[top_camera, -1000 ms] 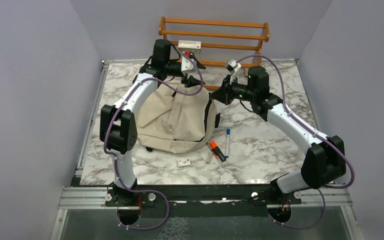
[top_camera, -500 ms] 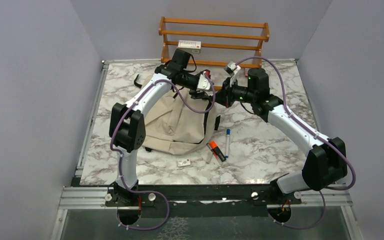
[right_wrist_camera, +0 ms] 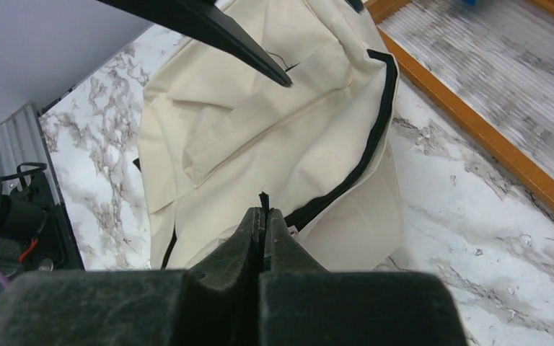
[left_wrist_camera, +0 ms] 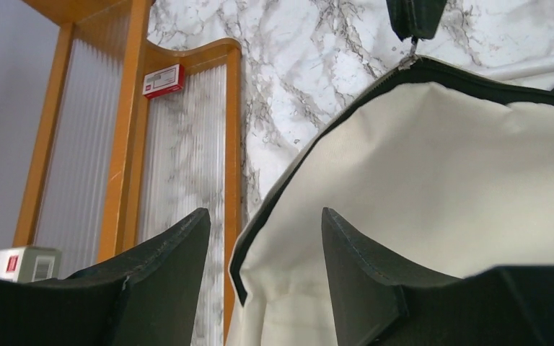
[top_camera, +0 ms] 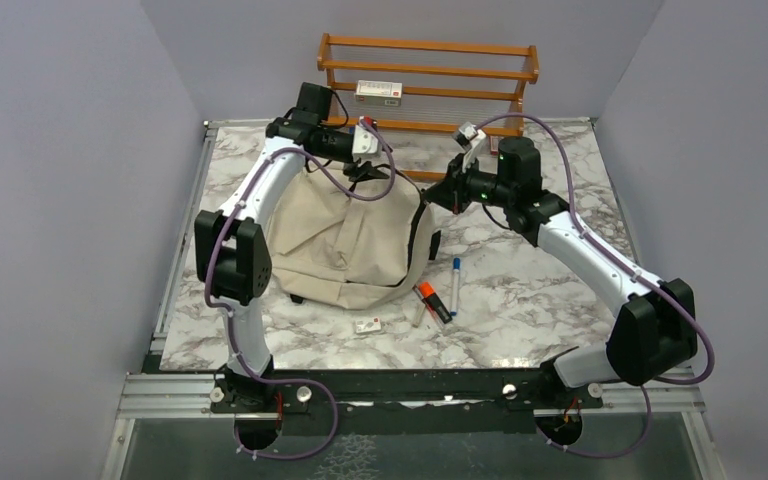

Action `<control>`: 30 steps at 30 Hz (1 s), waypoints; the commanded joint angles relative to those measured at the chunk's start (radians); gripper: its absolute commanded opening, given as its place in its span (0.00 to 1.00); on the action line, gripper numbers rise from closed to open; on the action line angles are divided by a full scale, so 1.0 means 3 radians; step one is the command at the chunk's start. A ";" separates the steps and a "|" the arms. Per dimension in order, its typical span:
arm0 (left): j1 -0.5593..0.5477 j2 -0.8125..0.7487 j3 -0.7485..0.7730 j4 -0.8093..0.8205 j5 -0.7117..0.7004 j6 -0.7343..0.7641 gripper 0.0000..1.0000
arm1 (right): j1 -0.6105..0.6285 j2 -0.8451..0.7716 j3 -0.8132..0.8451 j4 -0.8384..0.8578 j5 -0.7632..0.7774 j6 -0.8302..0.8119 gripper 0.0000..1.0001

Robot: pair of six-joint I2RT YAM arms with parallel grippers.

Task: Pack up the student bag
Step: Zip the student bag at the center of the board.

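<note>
The student bag (top_camera: 345, 245), cream with black zippers, lies on the marble table between both arms. My left gripper (top_camera: 363, 170) hovers at its far upper edge. In the left wrist view its fingers (left_wrist_camera: 180, 249) stand apart, and the bag's black-edged rim (left_wrist_camera: 239, 252) lies in the gap without being pinched. My right gripper (top_camera: 438, 193) is at the bag's far right corner. In the right wrist view it (right_wrist_camera: 263, 216) is shut on a thin black zipper pull (right_wrist_camera: 263, 197) at the end of the zipper (right_wrist_camera: 375, 137). Most of the bag's opening is hidden.
An orange wooden rack (top_camera: 428, 75) stands at the back with a white and red box (top_camera: 378, 90) on it. In front of the bag lie an orange marker (top_camera: 432, 300), a blue pen (top_camera: 455, 278) and a small white card (top_camera: 368, 326).
My left arm swung right over the bag, then came back left and down to the bag's far rim, its jaws narrowing a little. The right gripper has stayed shut and hardly moved.
</note>
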 commanded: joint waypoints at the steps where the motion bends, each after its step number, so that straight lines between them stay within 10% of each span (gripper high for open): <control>1: 0.0073 -0.0264 -0.0162 0.0007 0.0565 -0.0111 0.58 | -0.0013 -0.0188 0.0115 0.0274 0.0101 0.0145 0.01; 9: -0.0070 -0.0599 -0.0797 0.0242 0.0762 -0.0454 0.56 | -0.0013 -0.0241 0.0178 0.0173 0.0621 0.0390 0.00; 15: -0.0339 -0.1396 -0.2364 0.3523 -0.1074 -0.3123 0.74 | -0.0013 -0.0272 0.0118 0.0292 0.0686 0.0599 0.00; 30: -0.0666 -0.1792 -0.2739 0.4124 -0.2105 -0.4550 0.77 | -0.0013 -0.0204 0.0341 0.0124 0.0904 0.1149 0.01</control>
